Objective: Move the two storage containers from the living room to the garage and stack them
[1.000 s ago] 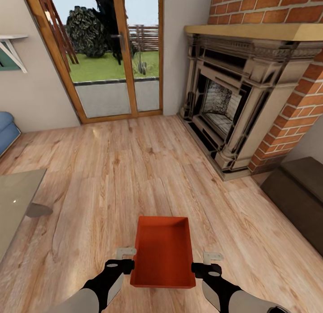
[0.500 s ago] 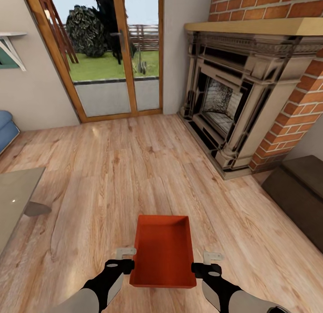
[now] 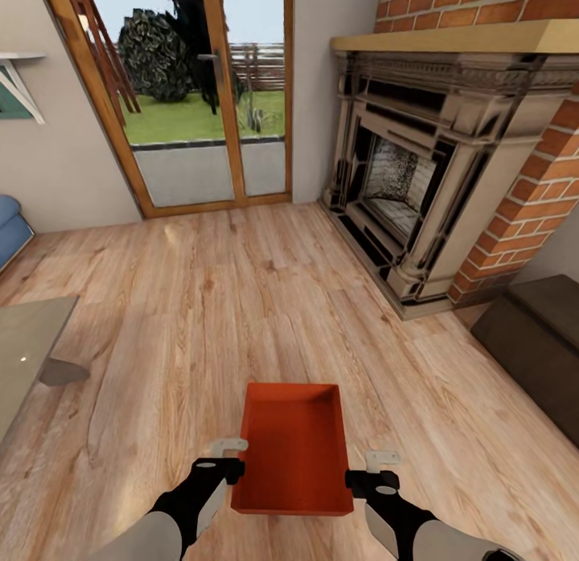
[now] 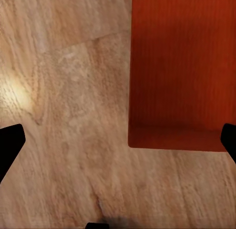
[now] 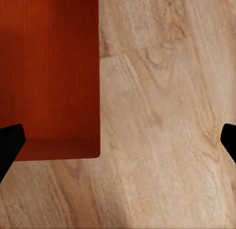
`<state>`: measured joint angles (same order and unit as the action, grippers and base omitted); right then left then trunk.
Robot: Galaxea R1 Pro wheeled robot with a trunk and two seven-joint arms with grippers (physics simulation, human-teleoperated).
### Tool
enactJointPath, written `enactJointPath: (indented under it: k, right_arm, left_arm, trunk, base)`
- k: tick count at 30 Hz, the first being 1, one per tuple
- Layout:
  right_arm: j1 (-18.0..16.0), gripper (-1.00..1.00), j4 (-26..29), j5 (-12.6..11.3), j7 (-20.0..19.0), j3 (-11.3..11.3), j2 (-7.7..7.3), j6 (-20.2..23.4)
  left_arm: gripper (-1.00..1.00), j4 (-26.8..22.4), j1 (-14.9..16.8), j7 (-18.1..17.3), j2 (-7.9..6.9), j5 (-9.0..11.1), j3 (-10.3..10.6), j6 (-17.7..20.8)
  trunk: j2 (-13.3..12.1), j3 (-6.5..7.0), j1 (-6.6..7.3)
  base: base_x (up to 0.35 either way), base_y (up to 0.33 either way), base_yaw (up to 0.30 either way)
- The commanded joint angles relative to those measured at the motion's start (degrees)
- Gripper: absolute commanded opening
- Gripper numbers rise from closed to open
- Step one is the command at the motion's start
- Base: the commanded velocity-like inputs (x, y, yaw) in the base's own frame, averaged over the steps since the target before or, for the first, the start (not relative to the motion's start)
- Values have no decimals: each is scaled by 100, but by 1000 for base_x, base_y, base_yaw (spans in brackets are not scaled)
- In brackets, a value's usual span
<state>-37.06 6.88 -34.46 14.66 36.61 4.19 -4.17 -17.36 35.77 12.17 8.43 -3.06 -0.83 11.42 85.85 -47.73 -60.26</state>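
One orange-red open-top storage container (image 3: 293,448) sits low in the head view between my two arms, on the living room's light wood-plank floor (image 3: 241,304). My left gripper (image 3: 227,458) is above its left long wall and my right gripper (image 3: 378,468) above its right long wall. In the left wrist view the storage container (image 4: 182,66) has the left gripper (image 4: 118,145) beside it, open, with black fingertips (image 4: 10,145) far apart. In the right wrist view the storage container (image 5: 49,66) lies beside the open right gripper (image 5: 118,145). Neither gripper closes on a wall.
A brick fireplace (image 3: 402,183) stands ahead on the right, with a dark low bench (image 3: 539,344) nearer me. A wood-framed glass door (image 3: 201,103) to a garden is straight ahead. A glass table (image 3: 24,344) and a blue sofa (image 3: 10,223) edge the left.
The whole view has shifted slightly, so the camera moved: the table slid left and the fireplace sits a little nearer. The container keeps its place between the two grippers.
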Motion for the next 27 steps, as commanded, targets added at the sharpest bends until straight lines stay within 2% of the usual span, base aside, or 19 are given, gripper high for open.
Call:
enactJointPath:
  k: [1,11,27]
  right_arm:
    - [-3,100,2,-61,19,48,-1,-22]
    - [-3,100,62,-61,19,48,-97,-39]
    - [-200,100,154,-62,28,41,-69,-13]
  left_arm:
    - [100,-17,0,15,2,-33,-7,41]
    - [100,-174,0,17,-15,-46,-5,54]
    - [100,-181,0,23,-17,-54,-5,45]
  trunk:
    - [44,-22,-22]
    - [445,-202,-242]
    - [1086,-489,-593]
  base:
    - [0,0,0]
    - [0,0,0]
    - [0,0,0]
